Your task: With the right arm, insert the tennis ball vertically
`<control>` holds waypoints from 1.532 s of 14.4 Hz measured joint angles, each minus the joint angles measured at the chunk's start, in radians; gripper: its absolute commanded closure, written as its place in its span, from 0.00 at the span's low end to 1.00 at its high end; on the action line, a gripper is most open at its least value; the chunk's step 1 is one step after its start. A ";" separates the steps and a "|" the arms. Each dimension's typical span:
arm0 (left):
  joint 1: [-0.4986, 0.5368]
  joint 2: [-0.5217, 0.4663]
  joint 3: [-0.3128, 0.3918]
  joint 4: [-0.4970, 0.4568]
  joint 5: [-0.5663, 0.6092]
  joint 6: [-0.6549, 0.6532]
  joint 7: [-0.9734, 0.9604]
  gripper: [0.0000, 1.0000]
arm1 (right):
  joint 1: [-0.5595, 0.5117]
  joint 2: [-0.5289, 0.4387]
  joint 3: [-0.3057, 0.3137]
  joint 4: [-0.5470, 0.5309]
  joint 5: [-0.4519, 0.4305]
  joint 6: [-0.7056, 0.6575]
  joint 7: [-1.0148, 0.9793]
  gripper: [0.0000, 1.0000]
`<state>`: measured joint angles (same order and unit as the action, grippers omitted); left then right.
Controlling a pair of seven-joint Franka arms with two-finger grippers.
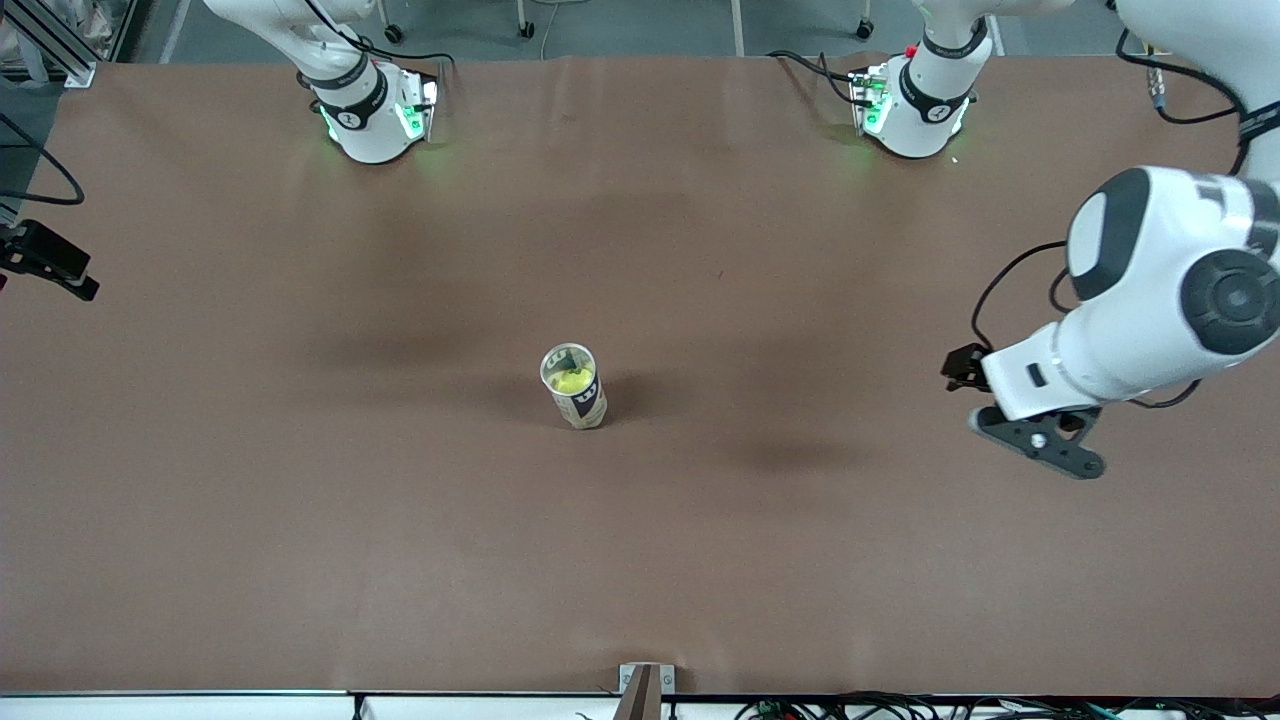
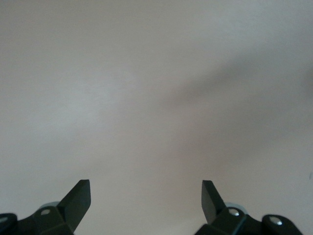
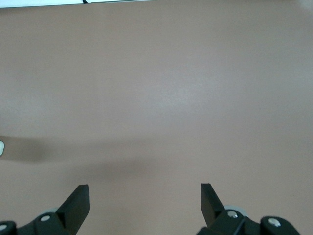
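A yellow tennis ball (image 1: 572,380) sits inside an upright, open-topped can (image 1: 580,402) with a dark band, near the middle of the brown table (image 1: 300,500). My right gripper (image 3: 145,196) is open with nothing between its fingers, over bare table. In the front view it shows only as a black piece (image 1: 48,262) at the right arm's end of the table, well away from the can. My left gripper (image 1: 1040,442) hangs open and empty (image 2: 145,193) over the left arm's end of the table, also apart from the can.
Both arm bases (image 1: 375,115) (image 1: 915,105) stand with green lights along the table edge farthest from the front camera. A small metal bracket (image 1: 645,688) and cables (image 1: 900,708) lie at the edge nearest that camera.
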<state>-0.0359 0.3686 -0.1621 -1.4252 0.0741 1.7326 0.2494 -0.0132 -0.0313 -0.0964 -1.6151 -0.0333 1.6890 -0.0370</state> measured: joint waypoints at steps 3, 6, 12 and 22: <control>0.049 -0.056 0.009 0.005 0.000 -0.014 -0.002 0.00 | 0.000 0.000 0.002 0.001 0.000 0.008 0.000 0.00; 0.092 -0.122 0.011 0.007 0.000 -0.032 -0.052 0.00 | 0.000 0.000 0.002 0.001 0.000 0.009 0.000 0.00; 0.104 -0.273 0.010 -0.061 0.000 -0.069 -0.219 0.00 | 0.000 0.000 0.005 0.001 0.000 0.009 0.000 0.00; 0.079 -0.416 0.052 -0.135 -0.027 -0.176 -0.256 0.00 | -0.002 0.001 0.004 -0.021 0.007 0.006 0.000 0.00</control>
<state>0.0430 -0.0470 -0.1105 -1.5603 0.0467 1.5571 -0.0070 -0.0147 -0.0308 -0.0921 -1.6364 -0.0260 1.6952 -0.0367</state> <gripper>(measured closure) 0.000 0.000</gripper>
